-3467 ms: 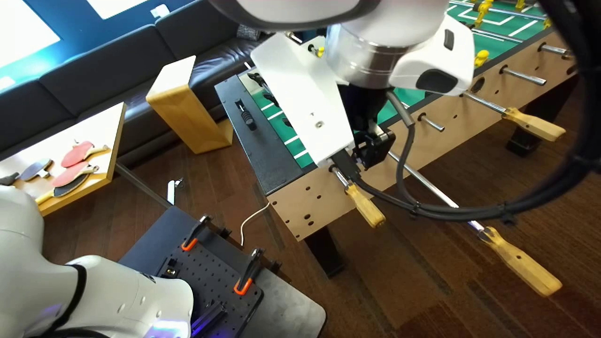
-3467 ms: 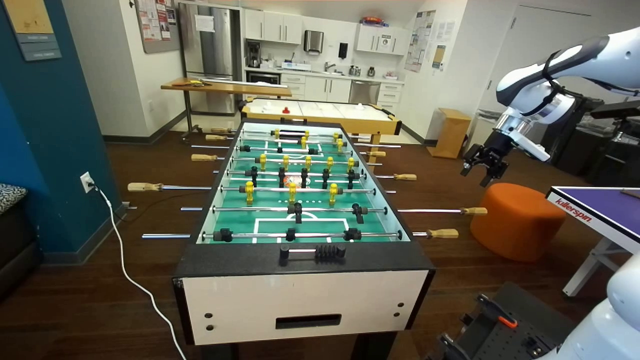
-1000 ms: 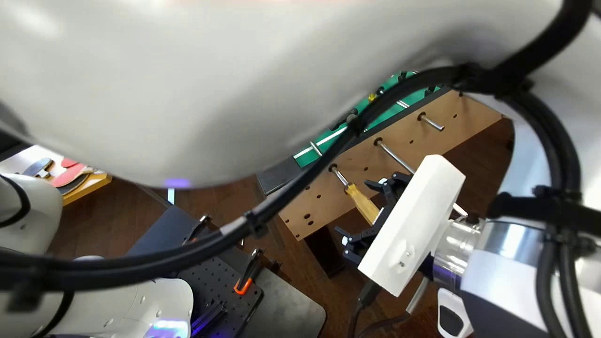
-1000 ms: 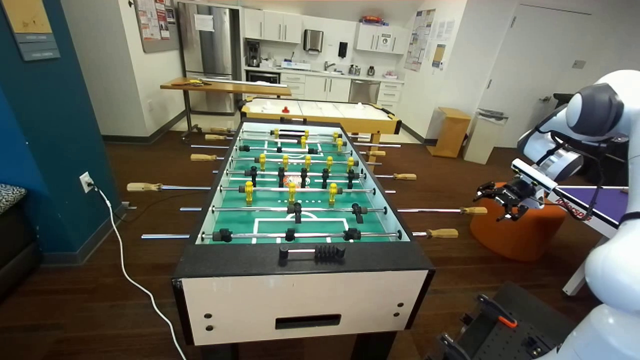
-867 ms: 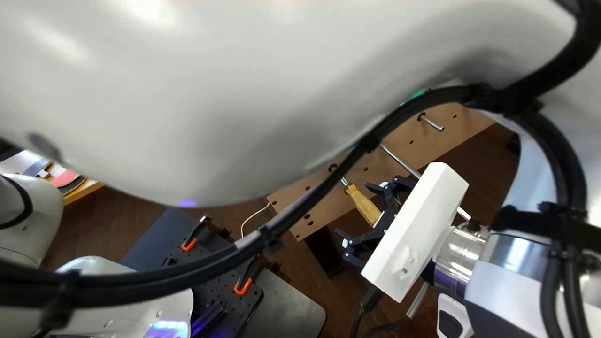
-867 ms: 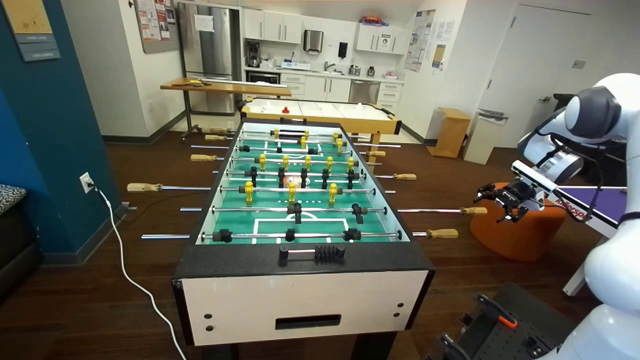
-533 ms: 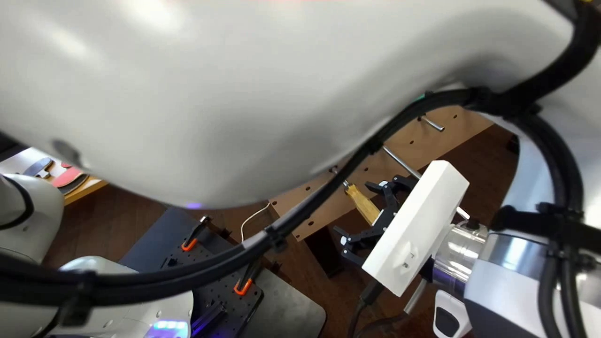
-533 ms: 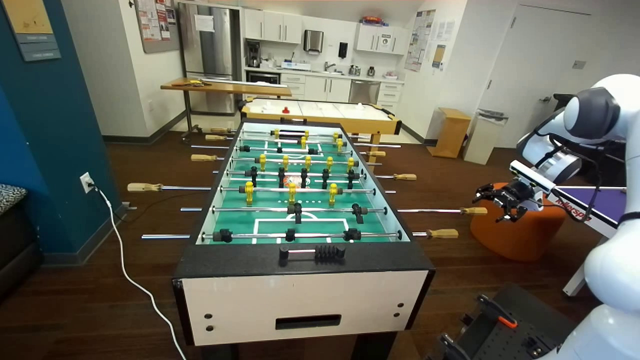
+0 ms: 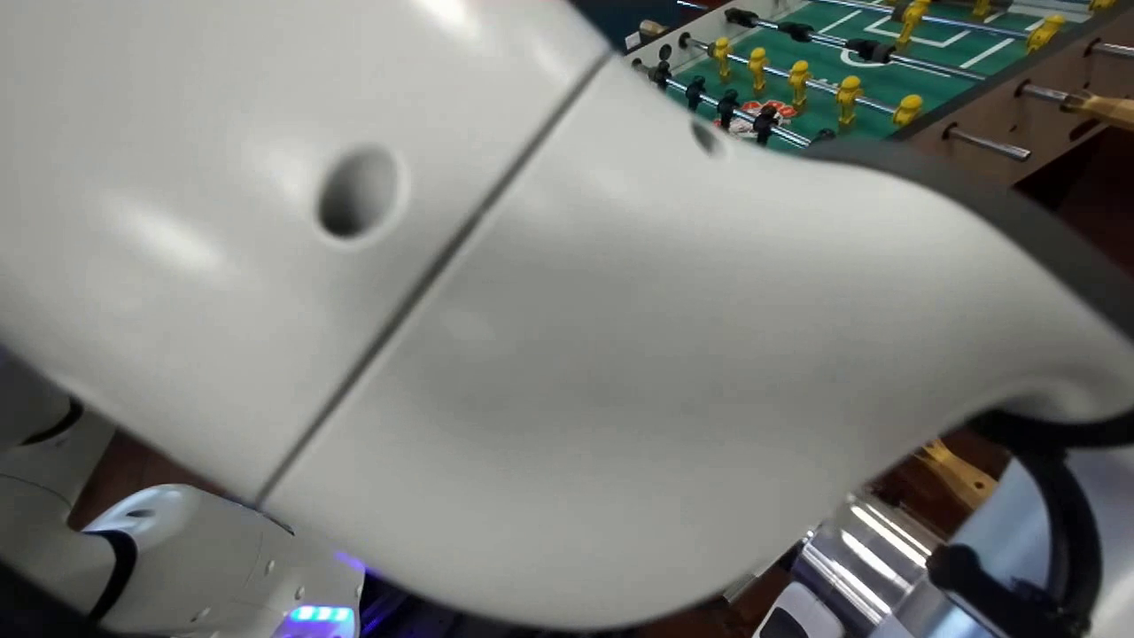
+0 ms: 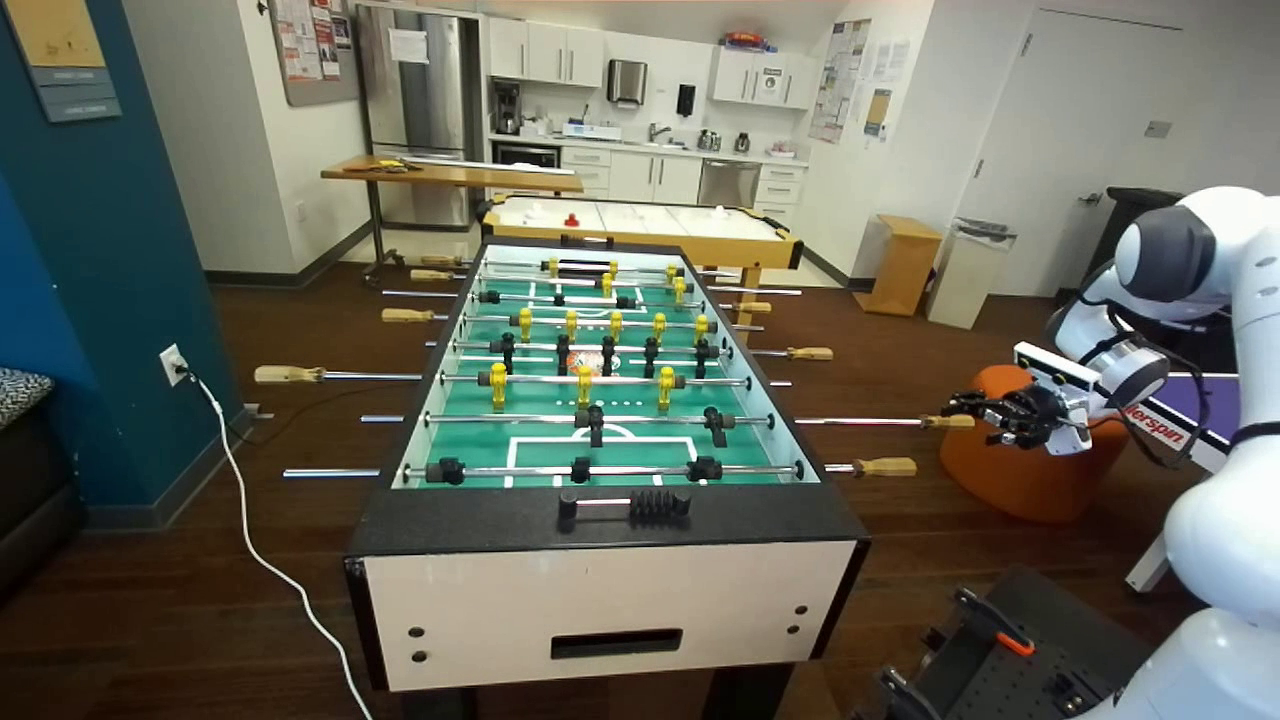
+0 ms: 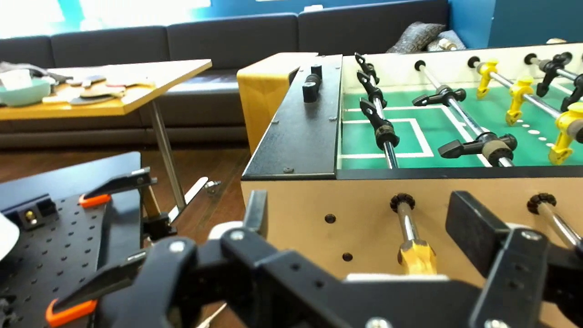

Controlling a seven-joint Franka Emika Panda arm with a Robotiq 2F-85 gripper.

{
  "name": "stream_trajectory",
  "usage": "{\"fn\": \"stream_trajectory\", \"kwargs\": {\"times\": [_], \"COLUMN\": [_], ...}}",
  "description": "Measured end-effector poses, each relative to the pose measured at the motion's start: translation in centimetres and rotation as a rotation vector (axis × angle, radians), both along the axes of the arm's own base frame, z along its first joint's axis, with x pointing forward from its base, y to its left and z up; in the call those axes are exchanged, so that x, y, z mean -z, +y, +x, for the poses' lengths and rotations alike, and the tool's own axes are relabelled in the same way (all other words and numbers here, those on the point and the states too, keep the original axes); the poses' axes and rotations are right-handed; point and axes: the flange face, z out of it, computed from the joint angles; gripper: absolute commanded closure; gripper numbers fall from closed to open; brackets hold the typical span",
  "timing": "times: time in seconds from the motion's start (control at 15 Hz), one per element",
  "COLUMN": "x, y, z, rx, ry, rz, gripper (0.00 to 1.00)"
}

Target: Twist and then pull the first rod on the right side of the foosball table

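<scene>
The foosball table (image 10: 612, 522) has a green pitch, yellow and black figures and a black end; it also shows in the wrist view (image 11: 296, 148). Its first rod (image 10: 885, 467) is silver with a tan wooden handle on the side by the arm. In the wrist view the first rod (image 11: 417, 257) lies between the open fingers, nearer the right one, with its handle's lower part hidden behind the gripper body. My gripper (image 11: 364, 218) is open and touches nothing visible. In an exterior view the gripper (image 10: 968, 420) is beyond the handle ends; elsewhere the arm hides it and the first rod.
The second rod's handle (image 10: 948, 422) reaches out close to the gripper; its rod (image 11: 558, 221) passes right of the right finger. An orange stool (image 10: 1040, 470) stands behind the gripper. The arm's dark base cart with clamps (image 11: 68, 241) and a wooden table (image 11: 132, 102) lie to the left.
The gripper has come down from above the table's side to the handles' level. In the last few seconds it has dropped and turned, and the arm link has swung across an exterior view.
</scene>
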Motion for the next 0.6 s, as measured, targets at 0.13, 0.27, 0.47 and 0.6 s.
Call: {"fn": "stream_trajectory", "kwargs": {"times": [0.13,0.27,0.47,0.6], "x": [1.3,2.7,4.3,4.3], "y": [-0.1,-0.1,0.1,0.1], "z": [-0.7,-1.4,-2.1,-2.1], "rx": [0.04,0.066,0.078,0.077], "ry": [0.05,0.102,0.13,0.129], "rz": [0.086,0.176,0.237,0.236], "gripper": [0.0,0.0,0.0,0.0]}}
